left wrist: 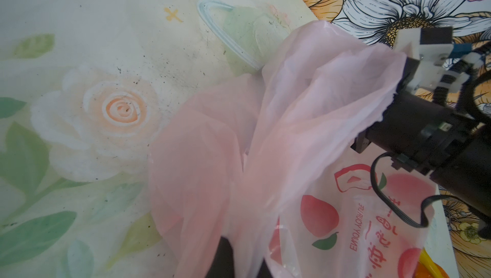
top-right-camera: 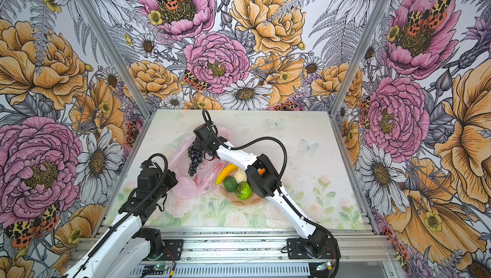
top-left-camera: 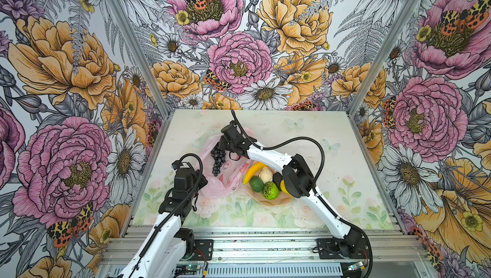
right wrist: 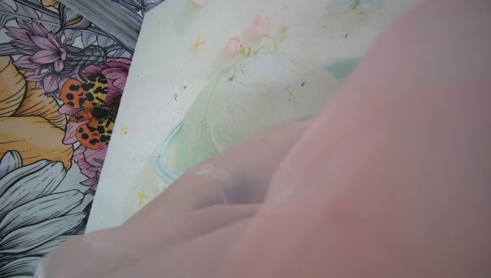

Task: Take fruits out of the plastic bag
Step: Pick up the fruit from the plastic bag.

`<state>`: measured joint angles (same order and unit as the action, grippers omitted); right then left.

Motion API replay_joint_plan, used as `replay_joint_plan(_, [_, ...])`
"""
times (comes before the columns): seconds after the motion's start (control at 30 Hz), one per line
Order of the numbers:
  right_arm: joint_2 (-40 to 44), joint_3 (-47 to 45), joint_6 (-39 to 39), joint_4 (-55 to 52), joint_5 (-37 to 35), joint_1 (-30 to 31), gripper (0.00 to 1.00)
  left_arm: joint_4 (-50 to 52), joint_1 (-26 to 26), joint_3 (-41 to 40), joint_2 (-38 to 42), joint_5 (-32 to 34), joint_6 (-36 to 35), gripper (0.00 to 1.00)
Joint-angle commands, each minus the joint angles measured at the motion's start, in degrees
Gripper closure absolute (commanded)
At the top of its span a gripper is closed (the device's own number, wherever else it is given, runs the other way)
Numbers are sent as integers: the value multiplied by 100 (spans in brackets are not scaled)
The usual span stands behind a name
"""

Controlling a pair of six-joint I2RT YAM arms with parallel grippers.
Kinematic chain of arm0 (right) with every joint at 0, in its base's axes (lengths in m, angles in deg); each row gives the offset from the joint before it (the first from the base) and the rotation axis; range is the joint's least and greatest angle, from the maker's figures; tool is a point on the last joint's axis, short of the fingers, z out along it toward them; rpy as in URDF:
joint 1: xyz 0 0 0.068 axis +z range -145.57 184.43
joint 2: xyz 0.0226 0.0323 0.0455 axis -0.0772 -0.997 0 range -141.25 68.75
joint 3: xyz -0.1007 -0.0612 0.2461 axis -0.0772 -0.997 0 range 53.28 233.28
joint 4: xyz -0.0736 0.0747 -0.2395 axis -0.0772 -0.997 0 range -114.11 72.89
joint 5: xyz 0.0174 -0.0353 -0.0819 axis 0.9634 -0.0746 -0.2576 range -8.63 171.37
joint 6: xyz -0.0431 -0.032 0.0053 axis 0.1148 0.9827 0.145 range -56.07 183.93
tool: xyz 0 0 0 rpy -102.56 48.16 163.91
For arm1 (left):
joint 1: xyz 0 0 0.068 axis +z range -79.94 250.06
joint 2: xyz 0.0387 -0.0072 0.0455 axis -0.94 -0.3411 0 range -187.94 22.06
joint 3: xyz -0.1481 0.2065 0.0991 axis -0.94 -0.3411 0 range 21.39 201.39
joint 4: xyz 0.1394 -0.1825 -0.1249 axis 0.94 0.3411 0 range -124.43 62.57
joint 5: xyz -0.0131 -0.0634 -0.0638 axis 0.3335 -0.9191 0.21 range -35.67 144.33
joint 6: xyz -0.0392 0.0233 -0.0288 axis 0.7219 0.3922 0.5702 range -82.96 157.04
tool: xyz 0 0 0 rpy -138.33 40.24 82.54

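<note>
Right gripper (top-left-camera: 220,148) tight on far tip of grape bunch (top-left-camera: 218,160) (plastic bag (top-left-camera: 214,190) beneath), berries nearer robot

On your table (top-left-camera: 292,136), the plastic bag (top-left-camera: 215,189) lies left of centre, with the grape bunch (top-left-camera: 218,158) over its far half. Just right of the bag sits the dish (top-left-camera: 268,201). It holds the banana (top-left-camera: 253,171) at its far left, the pear (top-left-camera: 265,174) beside that, the avocado (top-left-camera: 256,183) in front, and the ball (top-left-camera: 270,190) right of the avocado.
</note>
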<state>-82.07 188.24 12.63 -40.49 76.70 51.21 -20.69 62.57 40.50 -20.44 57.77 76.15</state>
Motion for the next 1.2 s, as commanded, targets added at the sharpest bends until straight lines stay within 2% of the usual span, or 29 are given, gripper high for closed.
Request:
replay_joint_plan(0.0, [-224, 201, 95, 41, -52, -20, 91, -21, -42, -39, -17, 86, 53, 100])
replay_joint_plan(0.27, [-405, 353, 94, 42, 34, -7, 89, -38, -38, -26, -56, 89, 42, 100])
replay_joint_plan(0.57, [-148, 330, 271, 28, -13, 15, 100, -150, -42, -30, -215, 69, 44, 100])
replay_joint_plan(0.77, [167, 236, 513, 28, -3, 126, 100, -83, 21, 128, -601, 244, 150, 100])
replay_joint_plan(0.93, [549, -103, 704, 30, -164, 241, 100, -371, 310, 274, -1008, -60, 367, 100])
replay_joint_plan(1.17, [907, -397, 911, 39, -131, 346, 100, -675, 332, 703, -1681, -108, 610, 100])
